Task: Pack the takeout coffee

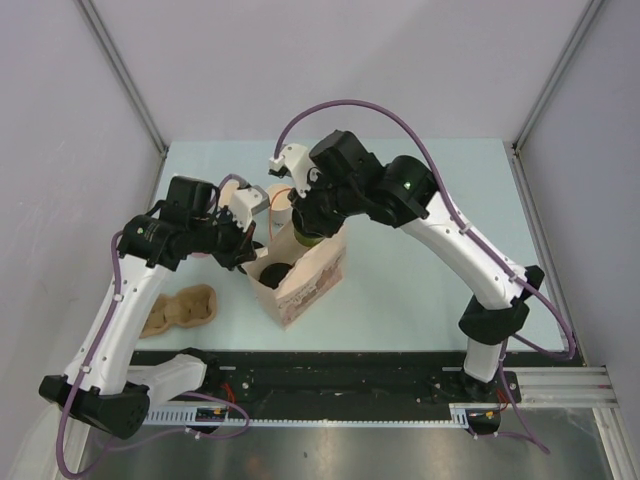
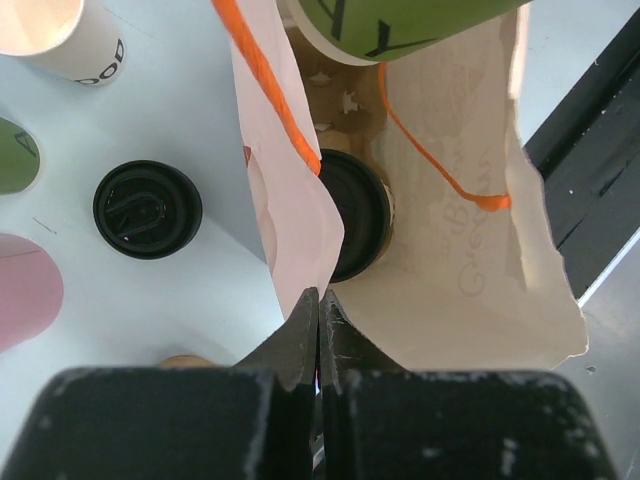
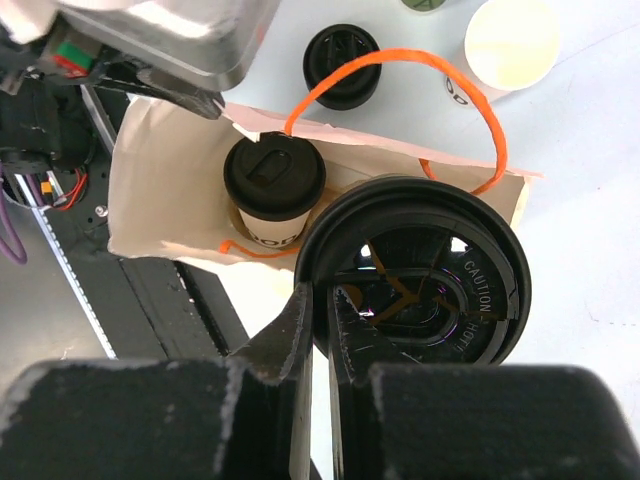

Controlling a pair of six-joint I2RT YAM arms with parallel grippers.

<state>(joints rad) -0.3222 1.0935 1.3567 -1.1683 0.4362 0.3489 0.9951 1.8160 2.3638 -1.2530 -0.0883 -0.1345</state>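
Note:
A beige paper bag [image 1: 312, 270] with orange handles [image 3: 400, 62] stands open mid-table. A white-sided cup with a black lid [image 3: 273, 182] stands inside it, and this cup's lid [image 2: 355, 215] also shows in the left wrist view. My left gripper [image 2: 319, 300] is shut on the bag's left rim [image 2: 300, 240], holding it open. My right gripper [image 3: 325, 290] is shut on the rim of the black lid [image 3: 425, 285] of the green-sided cup [image 2: 400, 25]. That cup hangs over the bag's mouth, at its far end.
On the table left of the bag lie a loose black lid [image 2: 147, 210], an open white cup [image 2: 50, 35], another green cup [image 2: 15, 155] and a pink cup [image 2: 25, 290]. A beige cardboard carrier [image 1: 180, 310] lies front left. The black base rail [image 1: 330, 375] runs along the near edge.

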